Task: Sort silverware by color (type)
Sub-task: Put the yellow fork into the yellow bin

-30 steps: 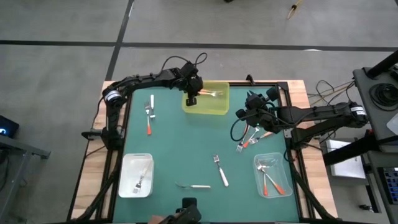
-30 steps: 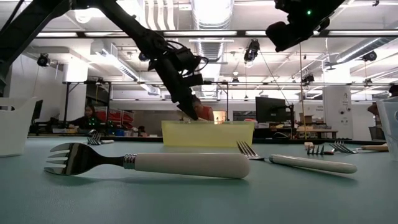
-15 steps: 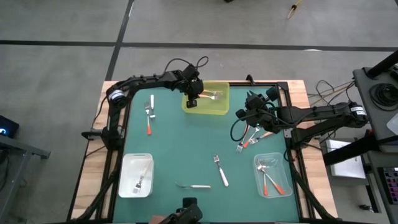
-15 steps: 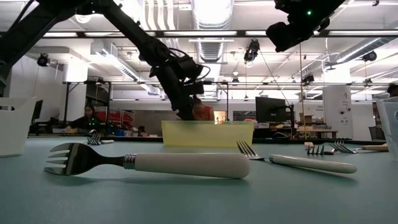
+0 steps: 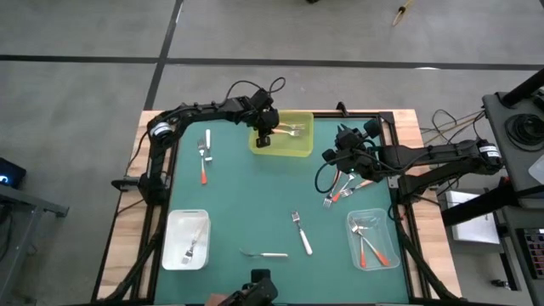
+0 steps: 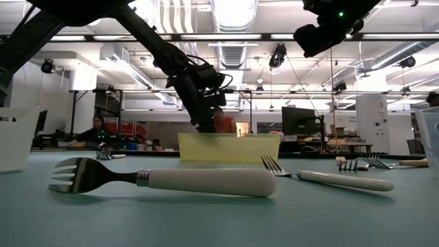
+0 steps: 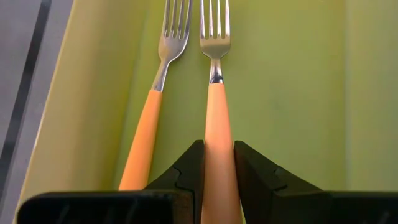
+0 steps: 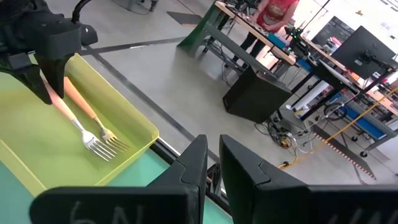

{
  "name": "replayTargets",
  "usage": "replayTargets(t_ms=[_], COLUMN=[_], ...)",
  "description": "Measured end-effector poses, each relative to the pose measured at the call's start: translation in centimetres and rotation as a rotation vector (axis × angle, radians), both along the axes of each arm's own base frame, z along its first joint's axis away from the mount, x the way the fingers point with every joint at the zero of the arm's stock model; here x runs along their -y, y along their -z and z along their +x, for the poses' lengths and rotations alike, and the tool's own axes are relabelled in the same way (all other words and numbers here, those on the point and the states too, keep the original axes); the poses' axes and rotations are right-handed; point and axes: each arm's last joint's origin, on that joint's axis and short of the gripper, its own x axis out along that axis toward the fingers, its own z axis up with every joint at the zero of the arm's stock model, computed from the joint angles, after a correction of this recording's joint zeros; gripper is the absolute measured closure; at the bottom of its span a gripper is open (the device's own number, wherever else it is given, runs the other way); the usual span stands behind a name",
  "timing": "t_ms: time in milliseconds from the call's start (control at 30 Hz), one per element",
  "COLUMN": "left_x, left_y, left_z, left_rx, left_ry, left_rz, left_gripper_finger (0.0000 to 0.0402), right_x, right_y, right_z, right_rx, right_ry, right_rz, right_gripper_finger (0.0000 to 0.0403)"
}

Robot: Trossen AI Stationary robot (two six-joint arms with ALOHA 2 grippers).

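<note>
1. The left hand [image 7: 217, 180] was over the yellow bin [image 5: 299, 146] at the far edge of the counter [image 5: 255, 204], near the middle of that edge. Its fingers [image 7: 186, 174] were closed on the handle of a light orange fork [image 7: 216, 112], with the tines pointing away from the hand, into the bin.
2. A second light orange fork [image 7: 149, 118] lay on the bin floor just beside the held one, almost parallel to it.
3. The right hand [image 8: 212, 163] was above the right side of the counter, over a loose group of forks [image 5: 342, 189] near the right edge. Its fingers were closed and nothing showed between them.
4. Two forks, a white one [image 5: 206, 141] and a red-orange one [image 5: 204, 167], lay near the far left corner.
5. A white bin [image 5: 187, 239] stood at the near left corner with one white fork [image 5: 194, 246] inside.
6. A clear bin [image 5: 372, 239] stood at the near right corner with red-orange forks [image 5: 371, 249] inside.
7. Two more white forks lay on the counter toward the near edge: one [image 5: 301, 234] at the middle, and another [image 6: 164, 180] closer to the near edge, lying on its side.
</note>
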Motion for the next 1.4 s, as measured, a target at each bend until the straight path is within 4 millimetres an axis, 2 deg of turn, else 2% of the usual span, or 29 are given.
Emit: replayTargets(t_ms=[1133,1400], left_x=[-0.10,-0.11], left_y=[0.00,-0.01], left_z=[-0.02,-0.02], left_rx=[-0.002,-0.001], left_ry=[-0.004,-0.007], left_rz=[0.010,0.010], left_gripper_finger=[0.0346,0.0313], right_x=[-0.01,-0.01], right_y=[0.20,0.20], right_z=[-0.04,-0.04], right_rx=[-0.008,-0.010], right_ry=[0.000,-0.001], right_rz=[0.000,-0.001], right_gripper_finger=[0.0369,0.0369])
